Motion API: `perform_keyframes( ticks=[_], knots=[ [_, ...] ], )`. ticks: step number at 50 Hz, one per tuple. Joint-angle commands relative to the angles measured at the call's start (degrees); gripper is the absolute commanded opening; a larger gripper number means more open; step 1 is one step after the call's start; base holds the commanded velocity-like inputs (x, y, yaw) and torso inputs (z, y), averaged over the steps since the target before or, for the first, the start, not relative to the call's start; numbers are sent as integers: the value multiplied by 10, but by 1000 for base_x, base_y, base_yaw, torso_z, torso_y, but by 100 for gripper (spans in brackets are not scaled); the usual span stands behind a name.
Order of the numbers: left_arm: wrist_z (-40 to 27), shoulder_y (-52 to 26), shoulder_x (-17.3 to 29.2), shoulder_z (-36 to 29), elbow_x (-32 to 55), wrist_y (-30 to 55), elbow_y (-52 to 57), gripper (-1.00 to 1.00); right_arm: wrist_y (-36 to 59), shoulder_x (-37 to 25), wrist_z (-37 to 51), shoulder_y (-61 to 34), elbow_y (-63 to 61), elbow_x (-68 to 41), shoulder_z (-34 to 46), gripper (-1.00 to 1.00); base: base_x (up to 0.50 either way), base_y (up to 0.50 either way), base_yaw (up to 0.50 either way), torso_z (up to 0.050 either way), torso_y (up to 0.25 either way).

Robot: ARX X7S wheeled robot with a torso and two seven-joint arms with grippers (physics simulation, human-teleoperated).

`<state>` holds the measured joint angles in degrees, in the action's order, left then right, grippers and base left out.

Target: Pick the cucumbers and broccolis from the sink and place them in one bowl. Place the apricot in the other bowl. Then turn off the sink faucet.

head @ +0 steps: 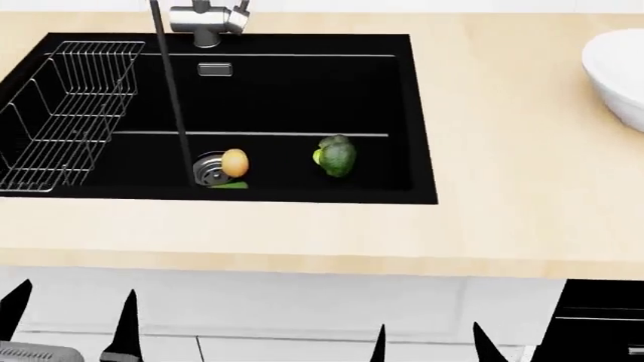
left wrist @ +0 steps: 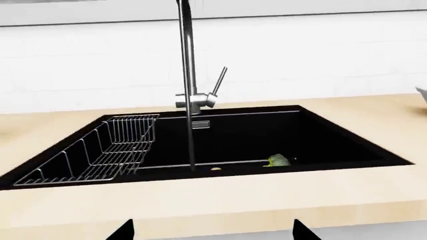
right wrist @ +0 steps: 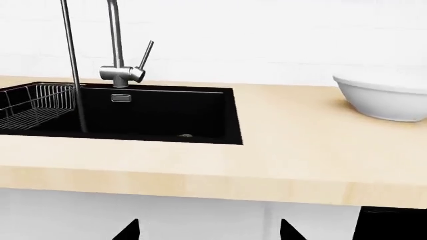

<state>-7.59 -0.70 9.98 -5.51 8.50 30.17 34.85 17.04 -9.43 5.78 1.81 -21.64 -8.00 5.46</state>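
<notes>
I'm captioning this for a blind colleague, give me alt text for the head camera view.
A black sink set in a pale wood counter holds an apricot by the drain and a broccoli floret. A wire rack sits inside it; a white bowl stands far right.

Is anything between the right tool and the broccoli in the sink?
Only the sink's front wall and the counter edge: the right tool sits low in front of the counter, so it must rise over them. Inside the basin, the broccoli lies clear, apart from the apricot and faucet.
</notes>
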Motion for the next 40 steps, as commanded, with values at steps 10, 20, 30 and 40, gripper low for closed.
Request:
perform_keyframes(
  ticks=[10,20,30,40],
  knots=[
    [21,-66,16,18,32,165,110,100,110,-23,-3,-16,-126,-9,-19,100,0,450,0,50,81],
    [33,-221,23,52,101,376,176,100,361,-77,-4,-168,-269,-58,-55,100,0,0,0,50,81],
    [46,-332,10,78,143,478,171,100,517,-114,-7,-306,-335,-89,-47,100,121,-5,0,50,81],
    [36,-426,-18,99,178,583,204,100,598,-129,3,-382,-370,-102,-23,100,500,-23,0,50,81]
  ],
)
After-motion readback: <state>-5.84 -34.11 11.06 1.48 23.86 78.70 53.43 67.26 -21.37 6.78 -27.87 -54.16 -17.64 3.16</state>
